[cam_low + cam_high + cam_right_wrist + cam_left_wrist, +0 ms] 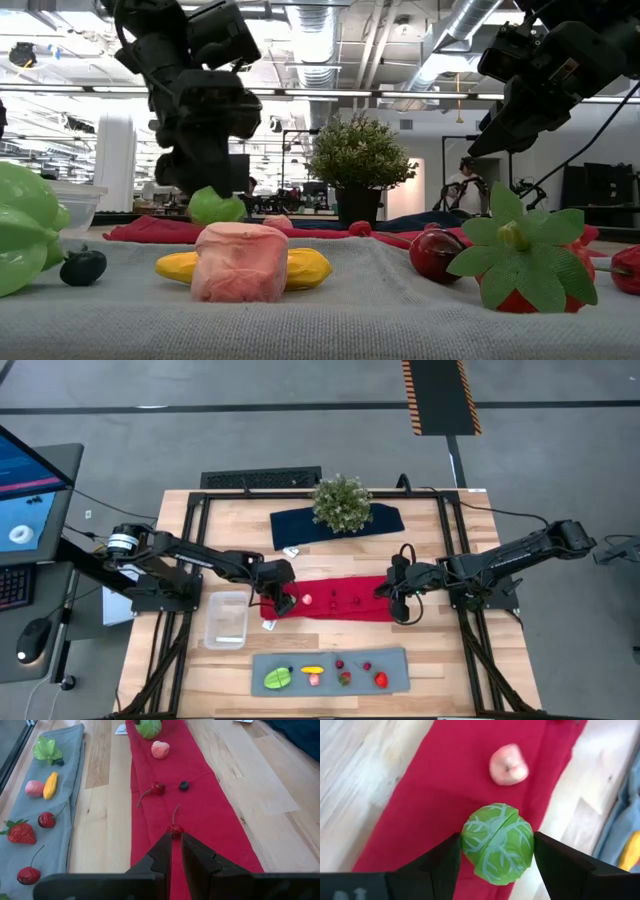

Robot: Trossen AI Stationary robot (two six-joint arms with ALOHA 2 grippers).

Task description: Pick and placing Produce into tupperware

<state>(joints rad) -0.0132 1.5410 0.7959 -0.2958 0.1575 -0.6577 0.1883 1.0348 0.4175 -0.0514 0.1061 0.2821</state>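
**Left pincer clamped on green cabbage above red cloth**

The left pincer [497, 855] sits over the near-left end of the red cloth [345, 600], its two fingers [440, 865] pressed against opposite sides of a round green toy cabbage [497, 842]. In the low view the cabbage [217, 206] hangs under the pincer, at about the level of the cloth; whether it touches the cloth cannot be told. A pink peach-like piece [508, 765] lies on the cloth just beyond it.

The right pincer [175, 852] is positioned over the right part of the red cloth, fingers nearly together with a narrow gap and nothing between them. A red cherry [174, 830] lies on the cloth just ahead of the fingertips. A second cherry [156, 788] and a dark berry [184, 785] lie farther along the cloth.

The clear tupperware [227, 619] stands on the wooden surface [440, 670], just left of the red cloth, with no produce visible inside.

The grey mat [395, 672] at the near edge carries a green leafy piece [278, 678], a yellow piece [312, 669], a pink piece [314, 680], and a strawberry [381, 680].
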